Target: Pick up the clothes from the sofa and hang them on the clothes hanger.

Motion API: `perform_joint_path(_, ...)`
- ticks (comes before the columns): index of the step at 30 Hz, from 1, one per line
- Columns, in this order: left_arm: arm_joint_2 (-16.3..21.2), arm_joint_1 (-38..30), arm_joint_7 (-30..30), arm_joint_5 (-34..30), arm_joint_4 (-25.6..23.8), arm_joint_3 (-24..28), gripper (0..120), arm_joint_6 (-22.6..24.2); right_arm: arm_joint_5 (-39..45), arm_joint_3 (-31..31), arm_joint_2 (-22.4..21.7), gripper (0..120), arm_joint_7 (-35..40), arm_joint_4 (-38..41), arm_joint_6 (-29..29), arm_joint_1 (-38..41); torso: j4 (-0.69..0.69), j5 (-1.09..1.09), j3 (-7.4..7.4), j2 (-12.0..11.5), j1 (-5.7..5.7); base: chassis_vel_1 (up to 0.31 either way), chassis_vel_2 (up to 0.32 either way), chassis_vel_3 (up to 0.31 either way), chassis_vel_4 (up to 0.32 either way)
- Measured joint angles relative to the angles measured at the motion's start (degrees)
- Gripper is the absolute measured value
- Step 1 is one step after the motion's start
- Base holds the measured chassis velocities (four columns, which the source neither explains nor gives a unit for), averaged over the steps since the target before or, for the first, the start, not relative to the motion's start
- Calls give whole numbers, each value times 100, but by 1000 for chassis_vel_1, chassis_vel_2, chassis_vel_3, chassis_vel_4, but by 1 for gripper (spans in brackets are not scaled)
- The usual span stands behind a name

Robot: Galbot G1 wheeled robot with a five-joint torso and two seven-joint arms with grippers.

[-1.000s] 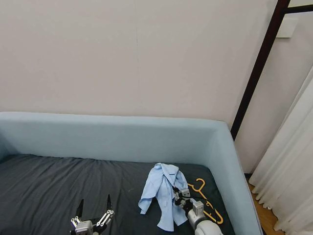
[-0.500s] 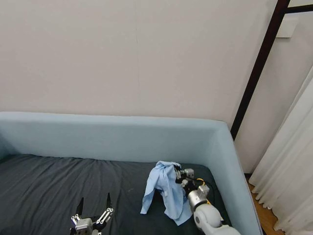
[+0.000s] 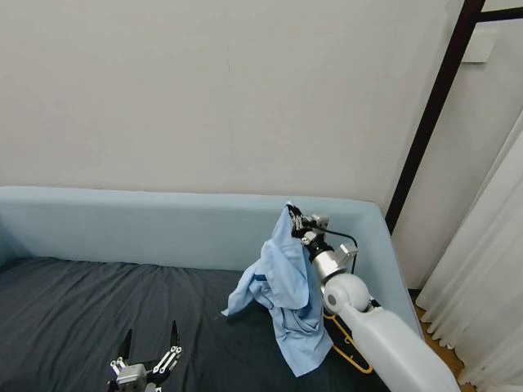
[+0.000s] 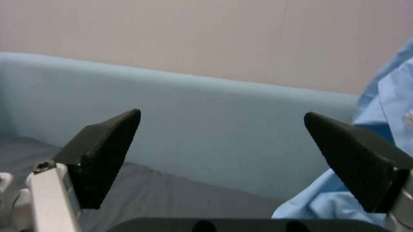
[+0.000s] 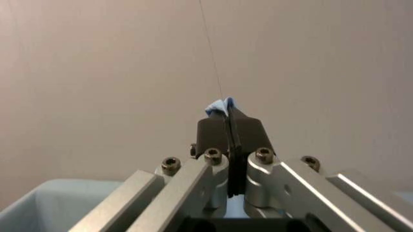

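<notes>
Since a second earlier, the right gripper (image 3: 292, 214) had risen from the seat to about the top of the sofa (image 3: 163, 229) backrest, carrying the light blue shirt (image 3: 286, 302) with it. Its jaws were pinched tight on a fold of the cloth. In the right wrist view only a small blue tip (image 5: 218, 106) showed above the closed fingers (image 5: 213, 135). The shirt hung in folds below the gripper; whether its lowest hem touched the dark seat could not be told. The yellow hanger (image 3: 347, 353) lay on the seat, mostly hidden behind the shirt and arm. The left gripper (image 3: 147, 359) hovered low over the seat, spread wide and empty, its base cut off by the head view's lower edge.
</notes>
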Motion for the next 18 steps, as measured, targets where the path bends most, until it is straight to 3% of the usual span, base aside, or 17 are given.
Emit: perform_joint_path(18,-20,5,-20,-16,-5,-51,100,-60,287,-304,39,0,88,-478,-35,1333,0,0,0,0,-1,0,0,0,0)
